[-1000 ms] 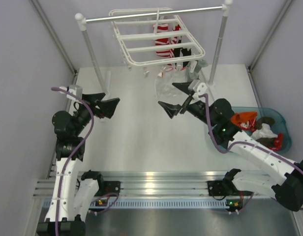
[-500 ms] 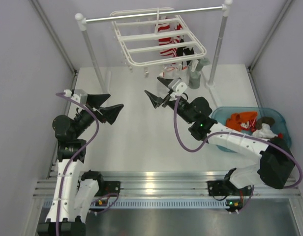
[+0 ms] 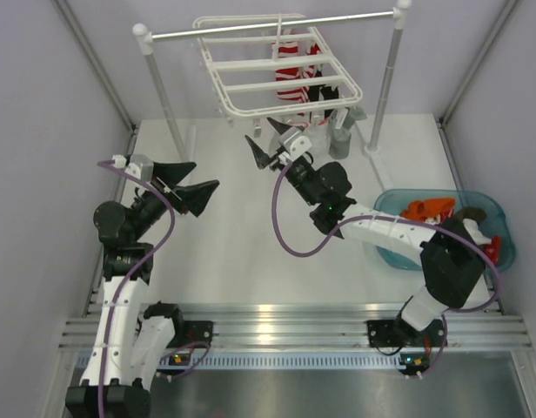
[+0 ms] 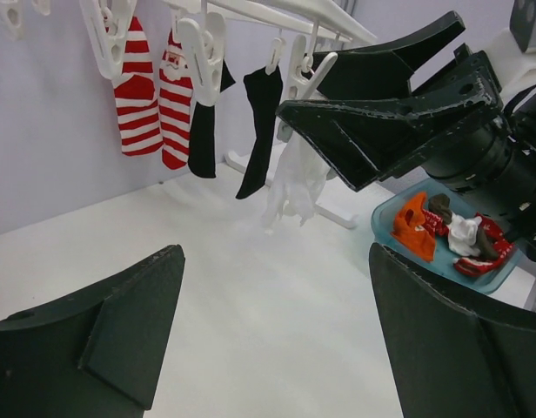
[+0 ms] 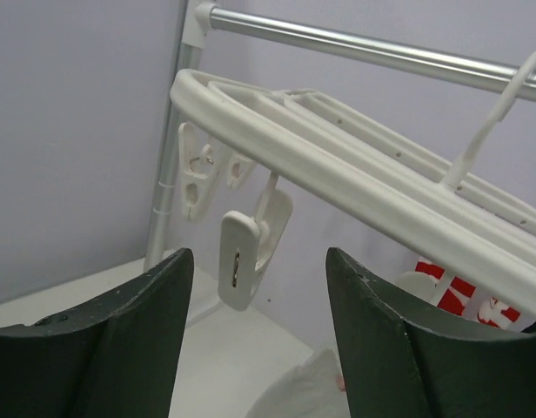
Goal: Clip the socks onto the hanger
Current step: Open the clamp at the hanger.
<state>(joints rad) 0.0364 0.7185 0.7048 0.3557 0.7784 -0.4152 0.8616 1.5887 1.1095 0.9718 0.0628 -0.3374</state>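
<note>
The white hanger (image 3: 281, 74) hangs by its hook from the silver rail. Red-and-white striped socks (image 4: 150, 100), two black socks (image 4: 255, 131) and a white sock (image 4: 294, 178) hang clipped to it. My right gripper (image 3: 270, 144) is open and empty just below the hanger's near-left edge; in the right wrist view an empty white clip (image 5: 251, 252) dangles from the frame (image 5: 338, 174) between its fingers. My left gripper (image 3: 188, 183) is open and empty over the table, left of the hanger. More socks, orange (image 3: 429, 209) among them, lie in the blue bin.
The silver rail (image 3: 268, 24) stands on two silver posts (image 3: 159, 83) at the back of the table. A blue bin (image 3: 390, 252) sits at the right. Grey walls close in on both sides.
My right gripper has swung left and back, from near the bin side to under the hanger's near-left edge. My left gripper has shifted only slightly.
</note>
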